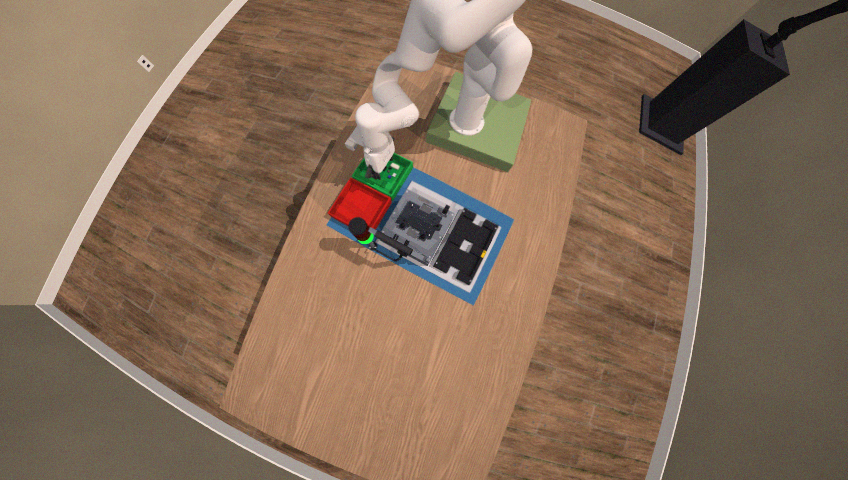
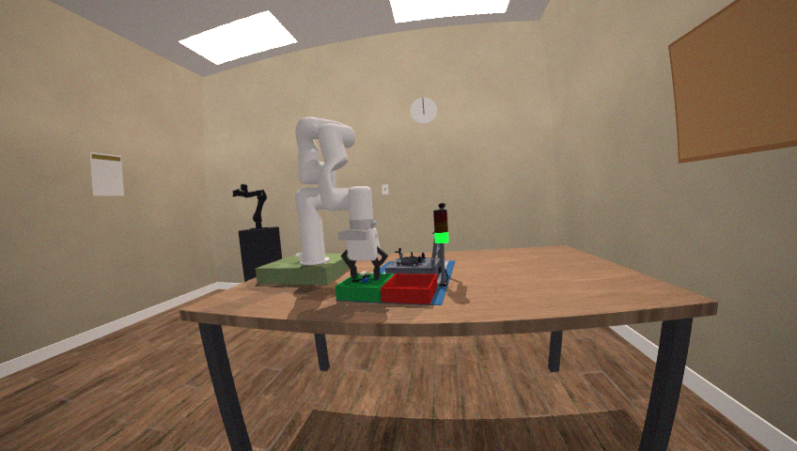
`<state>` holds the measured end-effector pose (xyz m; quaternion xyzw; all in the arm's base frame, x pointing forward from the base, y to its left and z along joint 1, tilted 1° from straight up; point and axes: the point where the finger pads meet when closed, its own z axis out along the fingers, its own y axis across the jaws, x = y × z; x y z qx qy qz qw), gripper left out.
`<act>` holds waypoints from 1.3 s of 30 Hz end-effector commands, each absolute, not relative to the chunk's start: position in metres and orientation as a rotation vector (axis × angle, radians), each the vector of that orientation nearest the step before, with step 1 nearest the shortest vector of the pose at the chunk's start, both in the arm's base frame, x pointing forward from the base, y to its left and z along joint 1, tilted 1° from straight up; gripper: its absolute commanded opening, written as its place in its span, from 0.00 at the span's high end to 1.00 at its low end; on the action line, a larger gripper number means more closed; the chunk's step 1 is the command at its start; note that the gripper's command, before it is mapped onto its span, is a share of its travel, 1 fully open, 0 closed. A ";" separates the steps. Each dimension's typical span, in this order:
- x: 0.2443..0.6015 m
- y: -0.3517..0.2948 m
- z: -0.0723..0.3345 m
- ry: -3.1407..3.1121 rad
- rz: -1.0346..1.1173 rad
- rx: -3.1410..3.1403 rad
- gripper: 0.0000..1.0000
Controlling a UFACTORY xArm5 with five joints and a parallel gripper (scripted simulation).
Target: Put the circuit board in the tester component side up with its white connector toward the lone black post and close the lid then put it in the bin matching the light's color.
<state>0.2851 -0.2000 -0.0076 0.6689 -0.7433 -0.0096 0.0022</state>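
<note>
My gripper (image 1: pixel 376 173) reaches down into the green bin (image 1: pixel 382 181) at the back left of the blue mat. Its fingers stand wide and are shut on the circuit board (image 1: pixel 389 174), a small green board with a white connector. In the side view the gripper (image 2: pixel 364 273) holds the board (image 2: pixel 363 278) at about the rim of the green bin (image 2: pixel 358 290). The signal light (image 2: pixel 441 237) glows green. The tester (image 1: pixel 421 221) is without a board and its lid (image 1: pixel 393 243) stands open by the light.
The red bin (image 1: pixel 359 204) touches the green bin on its near side. The black tray (image 1: pixel 467 243) lies right of the tester. The arm's green base block (image 1: pixel 479 127) stands behind the mat. The light's mast (image 1: pixel 360 228) rises beside the red bin.
</note>
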 end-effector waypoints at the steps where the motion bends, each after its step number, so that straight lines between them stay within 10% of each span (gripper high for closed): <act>1: 0.287 -0.202 -0.021 -2.333 -0.023 2.099 0.21; 39: 0.287 -0.202 -0.044 -2.333 -0.023 2.099 0.21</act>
